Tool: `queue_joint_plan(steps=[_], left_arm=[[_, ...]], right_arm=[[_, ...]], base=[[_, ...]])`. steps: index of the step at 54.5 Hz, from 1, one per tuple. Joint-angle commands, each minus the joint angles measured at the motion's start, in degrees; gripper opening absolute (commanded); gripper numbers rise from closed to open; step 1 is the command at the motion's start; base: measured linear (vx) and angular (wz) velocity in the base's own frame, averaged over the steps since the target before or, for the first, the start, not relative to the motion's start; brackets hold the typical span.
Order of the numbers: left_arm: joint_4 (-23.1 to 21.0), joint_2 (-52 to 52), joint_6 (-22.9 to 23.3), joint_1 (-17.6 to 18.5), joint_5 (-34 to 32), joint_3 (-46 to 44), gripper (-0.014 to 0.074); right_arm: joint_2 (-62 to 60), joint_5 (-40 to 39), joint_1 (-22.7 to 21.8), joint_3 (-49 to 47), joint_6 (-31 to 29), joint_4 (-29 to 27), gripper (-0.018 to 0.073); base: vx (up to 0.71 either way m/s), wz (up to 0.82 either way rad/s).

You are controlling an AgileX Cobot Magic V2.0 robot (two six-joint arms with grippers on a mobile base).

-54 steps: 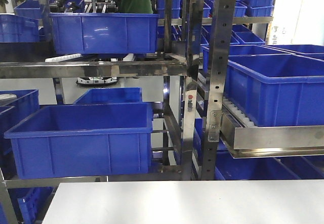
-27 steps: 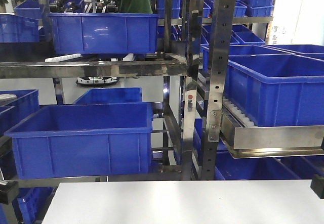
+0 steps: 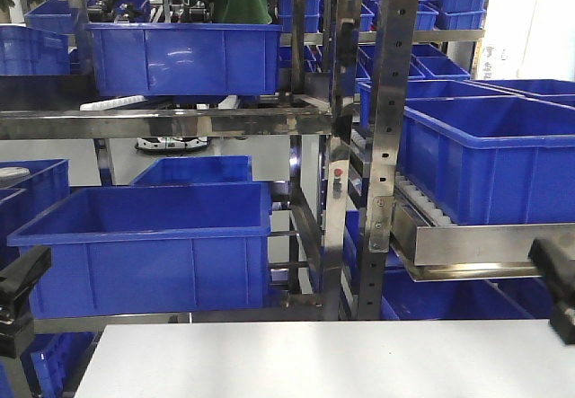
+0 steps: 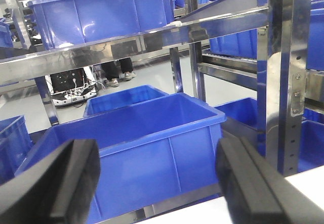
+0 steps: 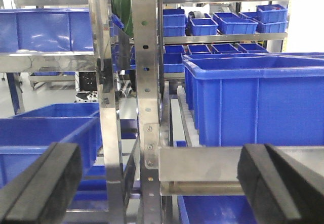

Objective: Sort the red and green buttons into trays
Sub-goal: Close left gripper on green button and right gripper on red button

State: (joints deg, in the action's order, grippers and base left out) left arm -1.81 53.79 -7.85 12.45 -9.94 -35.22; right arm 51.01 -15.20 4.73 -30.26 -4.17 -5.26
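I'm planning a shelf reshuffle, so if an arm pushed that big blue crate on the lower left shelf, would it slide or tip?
Probably slide rather than tip: the blue crate is wide and low. What shows of its inside looks empty, so it is likely light. Its ribbed plastic walls should stay fairly stiff.

Matte black, thick, blocky slabs with flat faces and softly rounded edges: left fingers [image 4: 58,183] and right fingers [image 5: 43,186].

Blue crates [image 3: 144,245] on steel rack [image 3: 386,146]; white table [image 3: 323,362].
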Motion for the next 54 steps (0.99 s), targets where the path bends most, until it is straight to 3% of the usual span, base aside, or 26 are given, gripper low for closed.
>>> queue_joint_plan(steps=[1,11,20,29,42,54], left_arm=[[-0.6,-0.5,0.2,0.2,-4.8,-2.0,0.0593],[-0.6,-0.4,0.2,0.2,-4.0,-1.8,0.0568],[-0.6,-0.4,0.2,0.2,-4.6,-1.8,0.0565],[-0.6,-0.4,0.2,0.2,-5.1,-1.8,0.0565],[-0.6,-0.4,0.1,0.2,-5.9,-1.8,0.0565],[-0.6,-0.4,0.1,0.2,-7.8,-1.8,0.0565]], right_arm=[[4.8,-9.7,-0.1,5.1,2.6,2.8,0.0711],[20.5,-37.7,-0.1,22.1,8.9,12.1,0.0637],[39.3,-60.7,-0.1,24.8,8.9,18.1,0.0559],[50.8,-61.5,-0.1,22.1,8.9,21.7,0.0528],[55.8,-61.5,-0.1,16.2,6.5,16.5,0.0525],[61.4,-61.5,-0.1,8.2,7.1,17.9,0.0522]], base=[[0.00,0.00],[0.00,0.00],[0.00,0.00],[0.00,0.00],[0.00,0.00],[0.00,0.00]])
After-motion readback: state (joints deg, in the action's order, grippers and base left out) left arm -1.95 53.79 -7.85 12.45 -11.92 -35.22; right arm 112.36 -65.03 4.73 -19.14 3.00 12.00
